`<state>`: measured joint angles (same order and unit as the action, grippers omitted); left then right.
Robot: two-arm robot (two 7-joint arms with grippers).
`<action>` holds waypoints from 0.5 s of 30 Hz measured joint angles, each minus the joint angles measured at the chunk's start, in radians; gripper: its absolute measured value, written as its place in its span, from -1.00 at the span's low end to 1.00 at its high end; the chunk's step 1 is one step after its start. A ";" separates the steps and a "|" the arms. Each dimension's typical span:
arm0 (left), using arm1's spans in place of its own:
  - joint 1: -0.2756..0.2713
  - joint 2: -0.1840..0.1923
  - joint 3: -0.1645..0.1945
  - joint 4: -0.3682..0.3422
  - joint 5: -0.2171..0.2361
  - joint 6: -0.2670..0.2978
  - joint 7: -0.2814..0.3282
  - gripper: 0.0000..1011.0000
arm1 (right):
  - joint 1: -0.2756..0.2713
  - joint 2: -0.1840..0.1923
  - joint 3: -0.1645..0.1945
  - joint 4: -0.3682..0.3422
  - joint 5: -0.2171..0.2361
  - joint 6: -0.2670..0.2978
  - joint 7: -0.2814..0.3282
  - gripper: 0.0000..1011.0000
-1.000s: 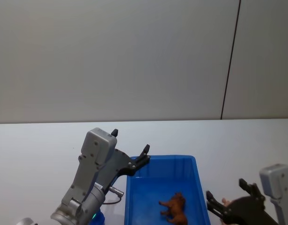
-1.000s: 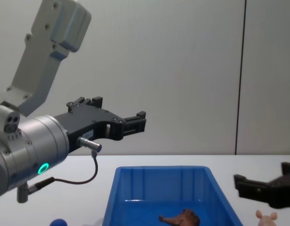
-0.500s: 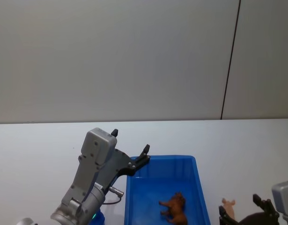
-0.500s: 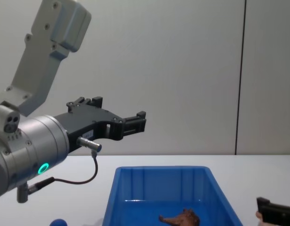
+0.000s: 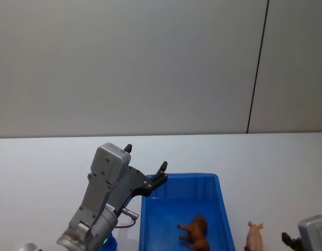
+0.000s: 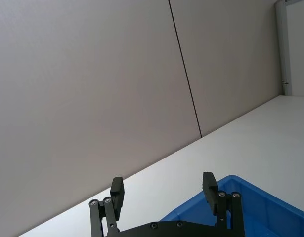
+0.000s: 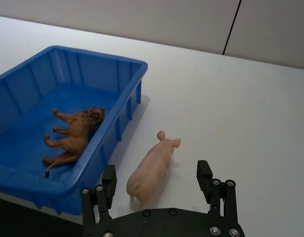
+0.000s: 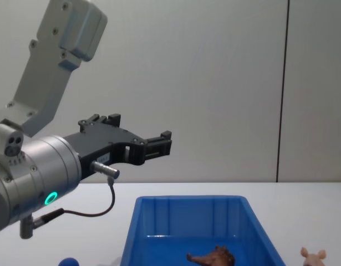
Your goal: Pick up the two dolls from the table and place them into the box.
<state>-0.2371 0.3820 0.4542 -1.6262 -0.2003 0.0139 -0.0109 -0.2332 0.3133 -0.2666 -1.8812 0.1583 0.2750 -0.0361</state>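
The brown doll [image 5: 195, 233] lies on its side inside the blue box [image 5: 185, 177], seen again as the brown doll [image 7: 72, 136] in the box [image 7: 95, 55] in the right wrist view. A rounded dark blue doll [image 8: 67, 261] sits on the table left of the box, partly behind my left arm. My left gripper [image 5: 146, 159] hangs open and empty above the box's far left corner, and shows open as the left gripper [image 6: 162, 183] in its own wrist view. My right gripper [image 7: 156, 174] is open, low near the table's front right, with a pink pig toy [image 7: 152, 165] lying on the table between and ahead of its fingers.
The pink pig [image 5: 254, 235] lies on the white table just right of the box. My right arm's grey wrist [image 5: 313, 233] sits at the near right corner. A grey wall stands behind the table. Open tabletop extends to the far side and right.
My right gripper has drawn back and down toward the near right edge, leaving the chest view and uncovering the pink pig. The left arm and brown doll have not moved.
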 joint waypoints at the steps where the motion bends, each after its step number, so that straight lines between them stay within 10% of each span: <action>1: 0.000 0.000 0.000 0.000 0.000 0.000 0.000 0.98 | 0.000 -0.003 -0.002 0.006 -0.003 0.002 0.004 0.98; 15: 0.000 0.000 0.000 0.000 0.000 0.000 0.000 0.98 | 0.021 -0.036 -0.016 0.077 -0.037 -0.005 0.028 0.98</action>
<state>-0.2371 0.3821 0.4542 -1.6262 -0.2004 0.0139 -0.0109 -0.2124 0.2769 -0.2825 -1.8038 0.1216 0.2696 -0.0083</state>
